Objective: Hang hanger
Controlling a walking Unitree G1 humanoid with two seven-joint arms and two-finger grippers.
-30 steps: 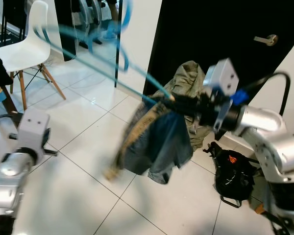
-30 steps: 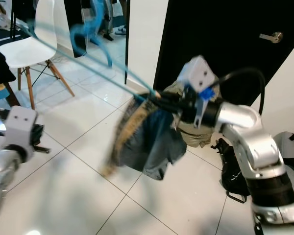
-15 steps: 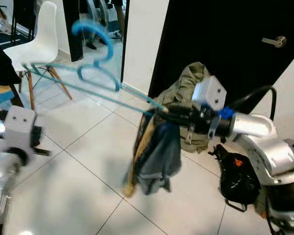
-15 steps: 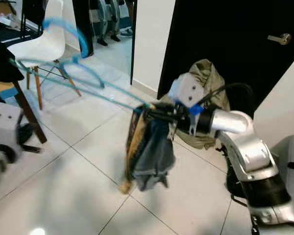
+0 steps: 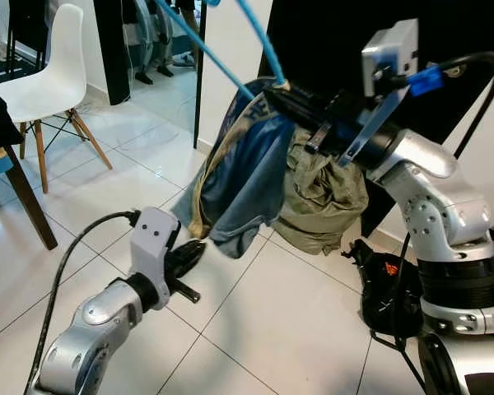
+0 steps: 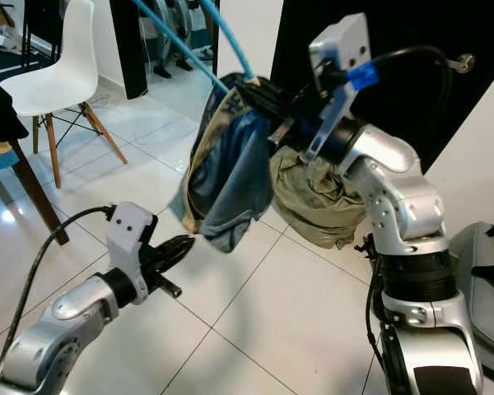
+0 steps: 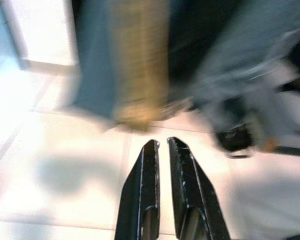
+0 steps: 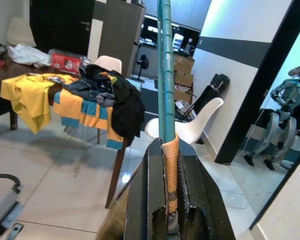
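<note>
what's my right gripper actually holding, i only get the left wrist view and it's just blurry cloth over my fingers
Observer: The right gripper is shut on a teal hanger, raised high.
Operator: is the cloth on it
Observer: Yes, a blue garment hangs from the hanger, just below that gripper.
Operator: and my left
Observer: The left gripper points up at the garment's lower edge, fingers nearly together, holding nothing.

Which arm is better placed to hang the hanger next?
Right. The right pincer is raised and shut on the teal hanger, with the jeans draped from it. The left pincer is low, shut and holds nothing.
</note>
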